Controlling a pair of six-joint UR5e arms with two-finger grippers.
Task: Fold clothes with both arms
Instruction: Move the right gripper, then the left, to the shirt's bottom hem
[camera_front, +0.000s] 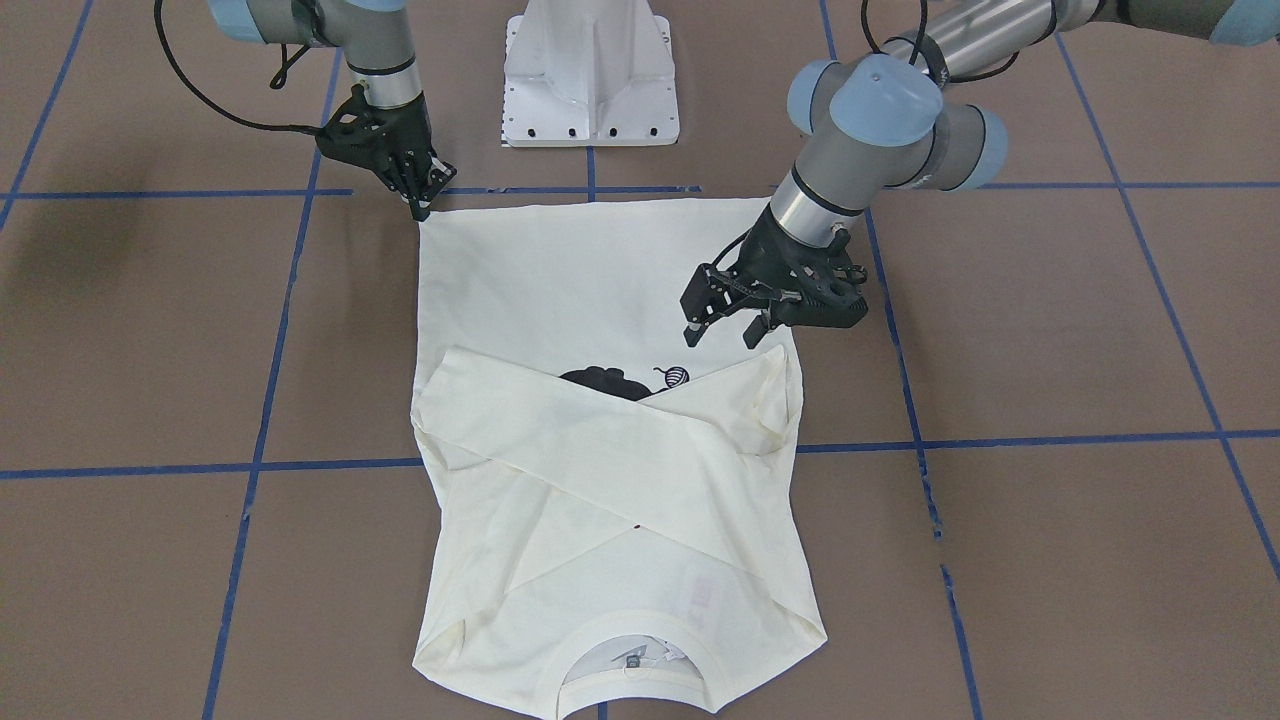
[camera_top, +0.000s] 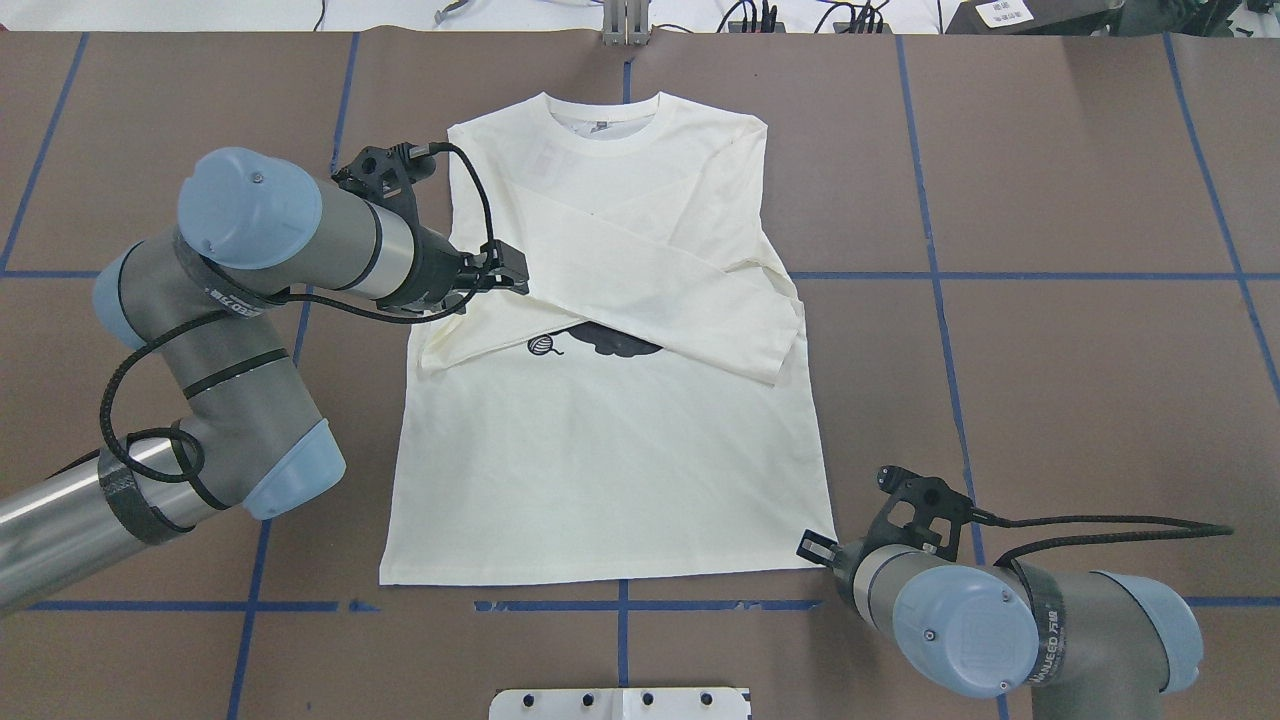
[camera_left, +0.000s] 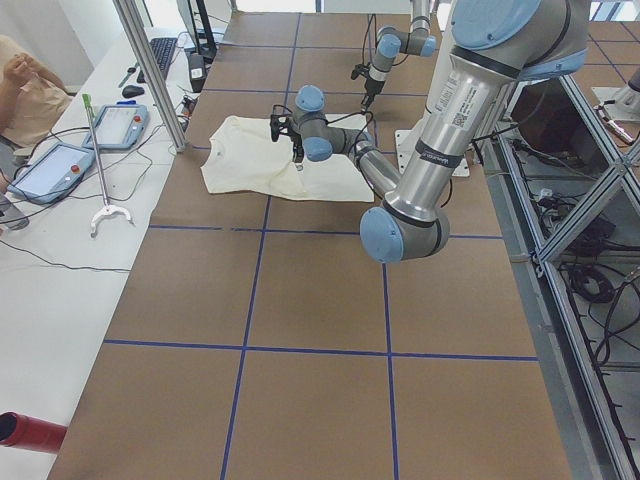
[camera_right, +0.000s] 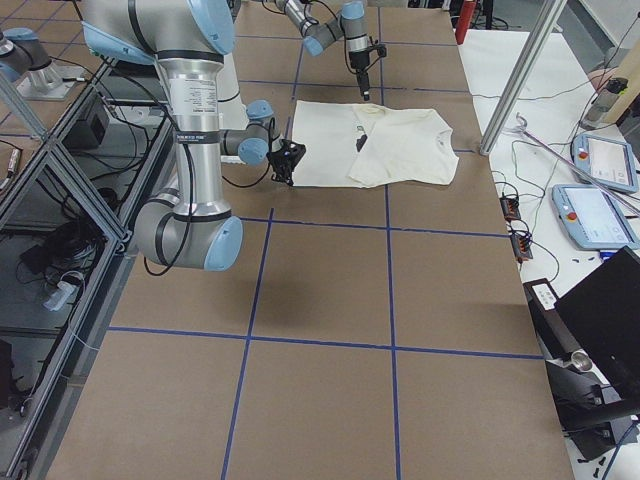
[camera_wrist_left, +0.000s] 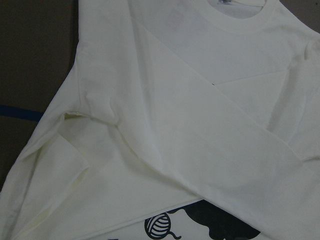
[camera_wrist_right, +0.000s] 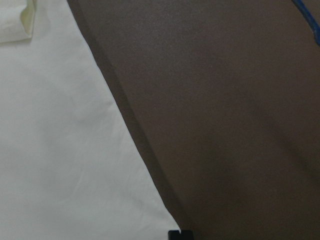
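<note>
The cream-white T-shirt lies flat, print side up, hem toward the robot base. Both long sleeves are folded across the chest in an X and cover most of the black cat print. The yarn ball shows beside it. The shirt also shows in the overhead view. My left gripper is open and empty, hovering well above the shirt near its side edge and the folded sleeve end; overhead it shows too. My right gripper has its fingertips together at the hem corner, as seen overhead. The right wrist view shows that corner meeting a fingertip.
The white pedestal base stands behind the hem. Blue tape lines cross the brown table. In the exterior left view, tablets and a grabber tool lie on a white side bench beyond the collar end.
</note>
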